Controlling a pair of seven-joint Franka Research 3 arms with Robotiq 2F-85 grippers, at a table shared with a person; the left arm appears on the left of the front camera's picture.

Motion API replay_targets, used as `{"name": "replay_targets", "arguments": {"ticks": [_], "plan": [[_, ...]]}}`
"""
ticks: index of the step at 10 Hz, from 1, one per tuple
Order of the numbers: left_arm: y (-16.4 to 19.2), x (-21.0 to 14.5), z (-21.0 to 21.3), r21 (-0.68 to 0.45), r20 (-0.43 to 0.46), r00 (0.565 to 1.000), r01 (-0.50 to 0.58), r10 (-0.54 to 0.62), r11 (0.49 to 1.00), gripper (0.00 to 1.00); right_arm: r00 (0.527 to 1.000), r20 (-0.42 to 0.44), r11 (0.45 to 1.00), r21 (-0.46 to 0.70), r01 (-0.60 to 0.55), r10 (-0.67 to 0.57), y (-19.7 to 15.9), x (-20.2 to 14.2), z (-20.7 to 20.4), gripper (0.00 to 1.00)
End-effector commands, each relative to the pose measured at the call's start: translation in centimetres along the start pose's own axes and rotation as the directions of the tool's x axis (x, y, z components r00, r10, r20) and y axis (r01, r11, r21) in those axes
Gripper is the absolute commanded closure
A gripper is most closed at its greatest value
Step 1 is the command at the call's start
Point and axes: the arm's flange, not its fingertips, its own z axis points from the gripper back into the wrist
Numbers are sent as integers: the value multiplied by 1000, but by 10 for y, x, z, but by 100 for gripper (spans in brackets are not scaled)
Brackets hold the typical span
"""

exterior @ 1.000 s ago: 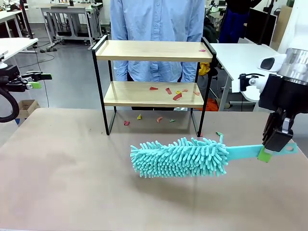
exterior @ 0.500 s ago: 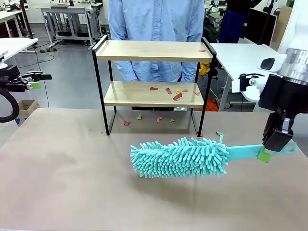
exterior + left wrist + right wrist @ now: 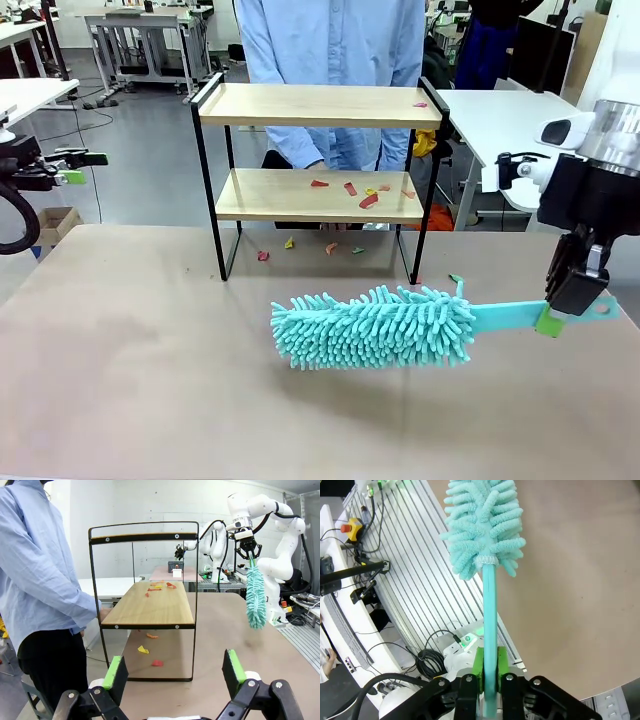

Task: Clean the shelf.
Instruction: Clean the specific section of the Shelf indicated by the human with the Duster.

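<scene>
Several red, yellow and green scraps [image 3: 368,200] to clear from the lower board of the shelf [image 3: 320,105], with more on the table [image 3: 120,380] beneath it and one on the top board. Set at the table's far side, just in front of a person in a light blue shirt [image 3: 330,40], long open face toward the robot for easy reach. Clamped in the right gripper [image 3: 552,318] by the end of its flat handle: a turquoise microfibre duster [image 3: 375,328], held level and low above the table, fluffy head toward the middle and well short of the shelf, probably for sweeping along a board without taking the arm inside the black frame. Out at the left edge, looking along the shelf from its end, the left gripper [image 3: 174,675], green pads spread wide and holding nothing, seemingly standing clear of the sweep. Judged not yet begun, with no board wiped.
</scene>
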Motion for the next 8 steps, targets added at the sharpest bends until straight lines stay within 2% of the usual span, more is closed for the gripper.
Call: {"name": "replay_targets", "arguments": {"ticks": [1, 8], "plan": [[-2, 3, 0, 1, 2, 1000, 7, -7, 1000, 0, 1000, 1, 1000, -2, -3, 3, 0, 1, 1, 87], [-2, 3, 0, 1, 2, 1000, 7, -7, 1000, 0, 1000, 1, 1000, -2, -3, 3, 0, 1, 1, 87]]}}
